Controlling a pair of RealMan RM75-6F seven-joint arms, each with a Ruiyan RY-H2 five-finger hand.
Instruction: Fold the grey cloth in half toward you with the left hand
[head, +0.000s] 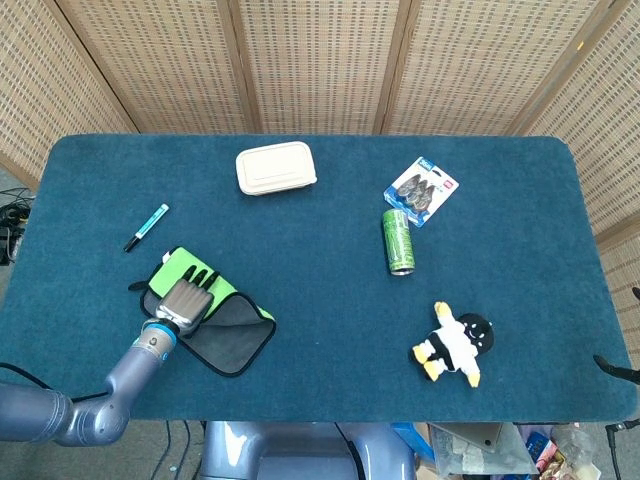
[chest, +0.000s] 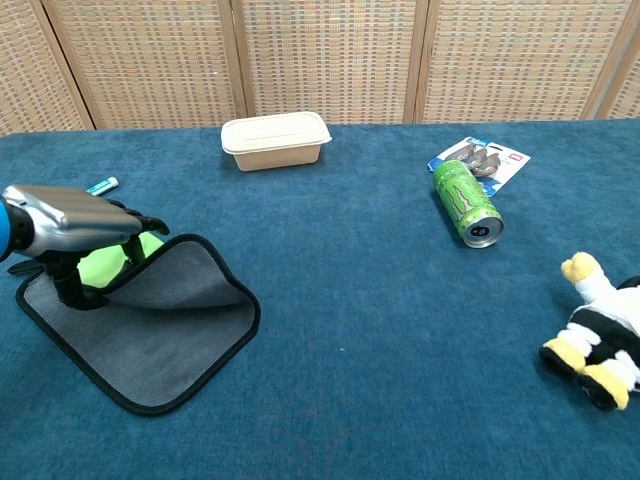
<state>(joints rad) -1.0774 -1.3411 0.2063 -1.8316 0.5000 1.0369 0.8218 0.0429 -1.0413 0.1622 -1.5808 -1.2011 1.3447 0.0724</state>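
The grey cloth (head: 236, 338) (chest: 150, 340) with black trim lies at the front left of the table, partly folded over so its lime-green underside (head: 222, 293) (chest: 100, 265) shows. My left hand (head: 187, 301) (chest: 70, 225) grips the far edge of the cloth and holds it lifted above the lower layer, toward the near side. The raised flap curls over the grey surface. My right hand is only partly visible, at the right edge of the head view.
A teal marker (head: 147, 226) (chest: 101, 185) lies beyond the cloth. A cream lidded box (head: 276, 167) (chest: 275, 139) sits at the back. A green can (head: 398, 241) (chest: 465, 203), a blister pack (head: 423, 190) (chest: 480, 159) and a plush toy (head: 455, 343) (chest: 600, 340) occupy the right half.
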